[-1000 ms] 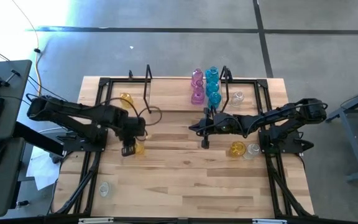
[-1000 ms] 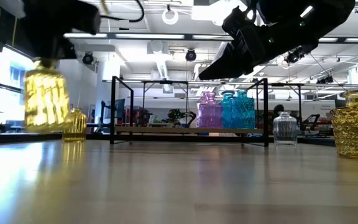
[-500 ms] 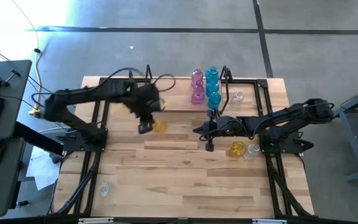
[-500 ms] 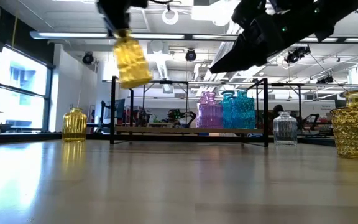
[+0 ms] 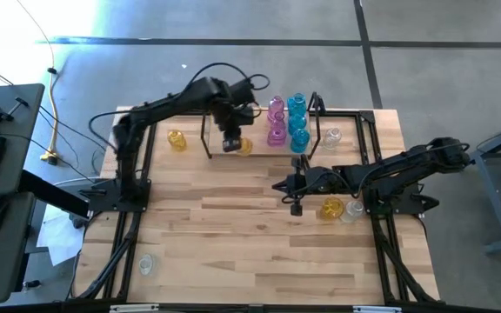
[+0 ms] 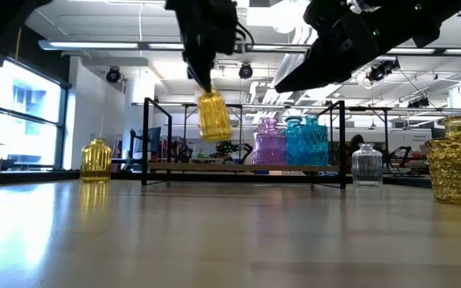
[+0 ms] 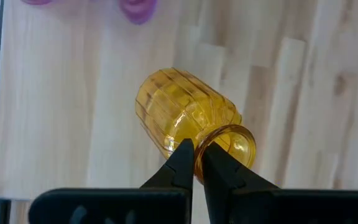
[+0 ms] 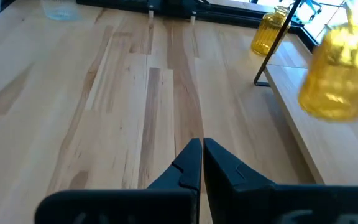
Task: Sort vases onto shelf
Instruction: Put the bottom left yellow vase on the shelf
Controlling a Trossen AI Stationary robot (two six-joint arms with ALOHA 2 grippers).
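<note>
The left gripper [image 5: 232, 144] pinches the rim of an amber vase [image 7: 185, 121], its fingers [image 7: 180, 163] pressed onto the mouth edge. The amber vase hangs tilted below the gripper, clear of the shelf [image 5: 259, 149] board beneath it. Just beside the gripper, toward the right arm, stand the pink vases [image 5: 276, 122] and, beyond them, the cyan vases [image 5: 297, 122], all upright on the shelf. A second amber vase [image 5: 176, 139] stands on the opposite side of the gripper, outside the shelf frame.

The right gripper [image 5: 296, 196] hovers above the table [image 5: 259, 243], fingers pressed together, holding nothing. Near it, toward the right arm's base, stand a knobbly amber vase [image 5: 332, 209] and a clear vase [image 5: 351, 211].
</note>
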